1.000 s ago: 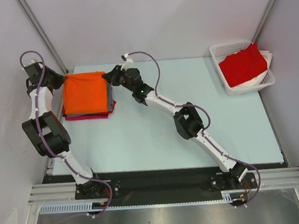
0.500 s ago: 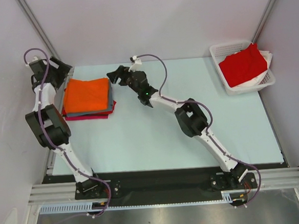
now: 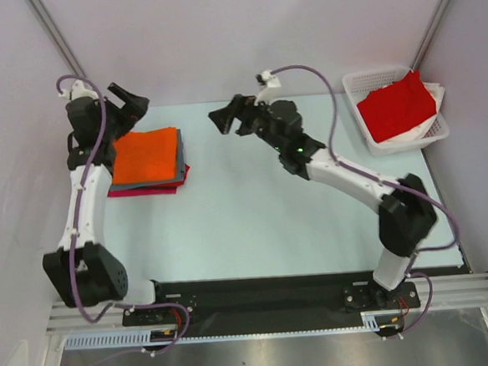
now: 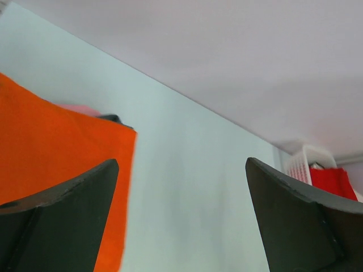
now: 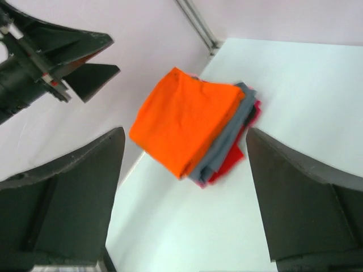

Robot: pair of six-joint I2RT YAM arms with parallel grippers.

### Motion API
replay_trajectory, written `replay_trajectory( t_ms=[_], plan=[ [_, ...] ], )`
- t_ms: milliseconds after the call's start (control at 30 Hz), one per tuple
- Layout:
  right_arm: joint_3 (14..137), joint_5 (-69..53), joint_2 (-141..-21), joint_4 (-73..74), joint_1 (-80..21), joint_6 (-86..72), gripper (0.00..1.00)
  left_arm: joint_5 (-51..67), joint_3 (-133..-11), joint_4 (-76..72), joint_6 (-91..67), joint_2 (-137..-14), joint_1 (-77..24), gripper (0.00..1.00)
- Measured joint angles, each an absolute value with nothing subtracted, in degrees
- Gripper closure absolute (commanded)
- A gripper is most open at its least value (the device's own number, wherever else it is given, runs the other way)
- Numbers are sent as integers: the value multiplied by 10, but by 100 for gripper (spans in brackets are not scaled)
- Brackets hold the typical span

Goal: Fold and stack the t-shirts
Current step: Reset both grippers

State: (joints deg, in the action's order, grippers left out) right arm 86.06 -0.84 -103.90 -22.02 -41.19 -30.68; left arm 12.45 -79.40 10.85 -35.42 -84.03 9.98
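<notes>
The folded t-shirts lie stacked at the table's back left: an orange t-shirt (image 3: 146, 155) on top, a grey one (image 3: 178, 161) under it, a red and magenta layer (image 3: 148, 190) at the bottom. My left gripper (image 3: 133, 99) hangs open just behind the stack, holding nothing. My right gripper (image 3: 219, 120) is open to the stack's right, clear of it. The right wrist view looks down on the orange t-shirt (image 5: 187, 119) and the grey (image 5: 227, 144) and red (image 5: 231, 160) edges between my open right gripper (image 5: 184, 204). The left wrist view has the orange t-shirt (image 4: 51, 141) beside my left gripper (image 4: 181, 218). Another red t-shirt (image 3: 396, 104) lies in the basket.
A white lattice basket (image 3: 381, 146) stands at the table's back right corner, also seen far off as the basket (image 4: 303, 161) in the left wrist view. Pale walls and metal posts close in the back. The light blue table (image 3: 254, 207) stretches between stack and basket.
Both grippers have opened and let go of the orange t-shirt. The left one has lifted up and back from the stack; the right one has drawn away to the right.
</notes>
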Motion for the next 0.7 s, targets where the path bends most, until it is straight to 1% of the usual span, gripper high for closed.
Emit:
replay_trajectory(
  t_ms=[167,267,367,533,700],
  plan=[
    [687,-1,-849,-172,-365,-298,3,91,-705,111,-340,-714,-11,0],
    [579,16,-746,-135,-333,-298,0,70,-631,110,-331,-635,-84,0],
    [486,43,-635,-77,-309,-295,0,47,-548,109,-326,-561,-138,0],
    [385,97,-441,9,-297,-285,0,5,-414,101,-315,-470,-207,0],
    [309,157,-305,84,-297,-287,0,-23,-297,105,-303,-394,-269,0]
  ],
)
